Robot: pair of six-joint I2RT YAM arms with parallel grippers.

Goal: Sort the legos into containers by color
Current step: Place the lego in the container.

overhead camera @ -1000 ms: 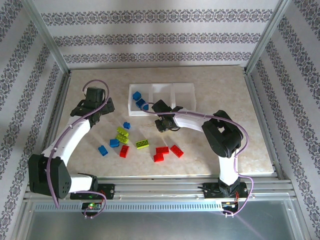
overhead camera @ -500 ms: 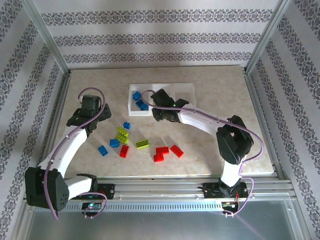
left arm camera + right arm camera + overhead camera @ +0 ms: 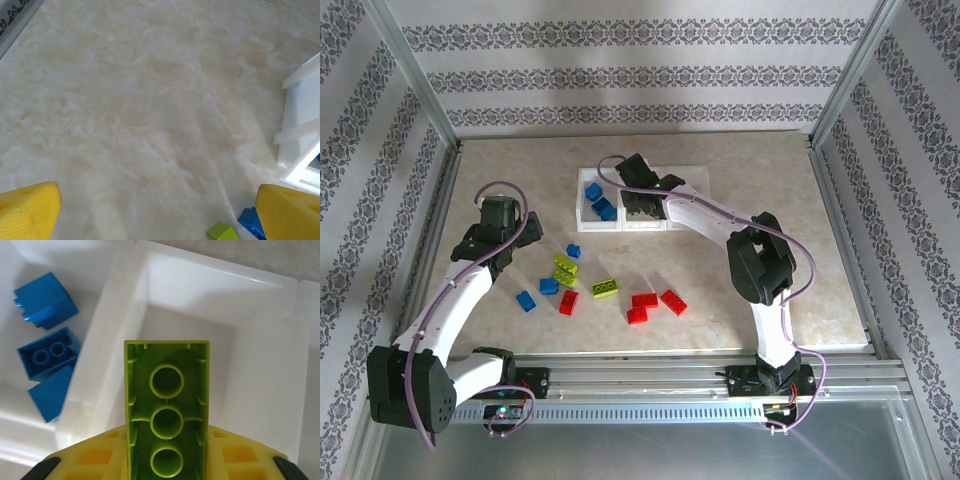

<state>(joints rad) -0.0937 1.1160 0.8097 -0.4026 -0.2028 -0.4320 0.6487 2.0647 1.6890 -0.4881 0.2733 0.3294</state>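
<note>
Legos (image 3: 549, 286), small studded plastic bricks in blue, lime green and red: partly sorted. Most lie loose on the beige marble-look tabletop (image 3: 770, 230), on the near side of the containers (image 3: 690, 173). These are three square open-top bins of translucent white plastic, set touching in a row.

Right gripper (image 3: 167, 452): clenched on one long lime green brick (image 3: 167, 390). The hollow underside faces the wrist camera, three tubes showing. The brick hangs above the middle bin (image 3: 200, 305), whose floor is bare. Judgement: the left bin (image 3: 95, 265) already takes blue, so the next bin along is being claimed for green. The brick sits well inside the opening, so it should drop clear of the dividing wall on release.

Left gripper (image 3: 160, 215): released, yellow fingers (image 3: 27, 212) wide apart with nothing between them, over bare tabletop to the left of the bins. Judgement: kept out of the right arm's way, yet near the loose bricks for a pick of its own.

Count:
- blue bricks in left bin (image 3: 47, 300): 3, by the right wrist view
- loose blue bricks (image 3: 526, 301): 3
- loose lime green bricks (image 3: 605, 288): 3; two lie touching, so this is a best reading
- lime green, held: 1
- loose red bricks (image 3: 673, 301): 4, three of them clustered close
- bins: 3; the right bin looks bare from above
</note>
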